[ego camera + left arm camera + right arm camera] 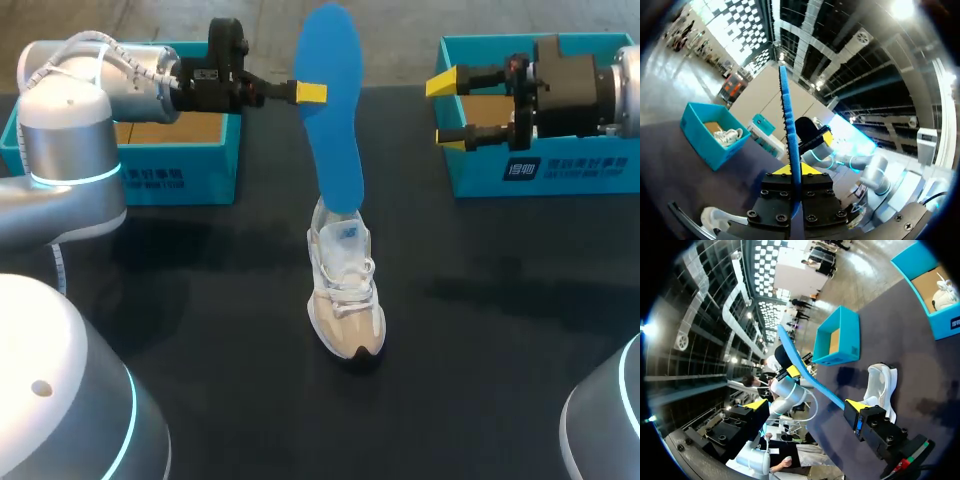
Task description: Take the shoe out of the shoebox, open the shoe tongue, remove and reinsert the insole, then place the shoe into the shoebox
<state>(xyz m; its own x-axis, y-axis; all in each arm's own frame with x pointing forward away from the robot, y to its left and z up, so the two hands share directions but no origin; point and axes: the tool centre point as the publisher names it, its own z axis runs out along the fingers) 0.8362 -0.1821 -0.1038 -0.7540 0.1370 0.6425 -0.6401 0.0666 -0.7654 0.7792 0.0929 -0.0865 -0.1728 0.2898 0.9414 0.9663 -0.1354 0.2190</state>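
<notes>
The insole [335, 110] stands nearly upright in the upper middle of the head view. It is a long, flat tongue of bright blue foam with rounded ends. The left gripper [312, 93] comes in from the upper left and pinches the insole's edge between its yellow-tipped fingers. In the left wrist view the insole shows edge-on as a thin blue strip clamped between the black finger blocks. Its lower end meets the mouth of the shoe [345, 290], though I can't tell whether it sits inside.

The shoe stands on its sole at the centre of the frame. It is a soft sneaker in white mesh with beige panels and white laces, with its toe towards the bottom of the picture.

The right gripper [448, 110] hangs at the upper right with its jaws spread wide and nothing between them.

The table [200, 300] is a matt black sheet. Two teal cardboard boxes with brown insides sit along its far edge. The left shoebox [180, 165] is in the upper left and the right shoebox [560, 170] is in the upper right. Each has dark print on its front. A second shoe [727, 135], white, lies in the right shoebox.
</notes>
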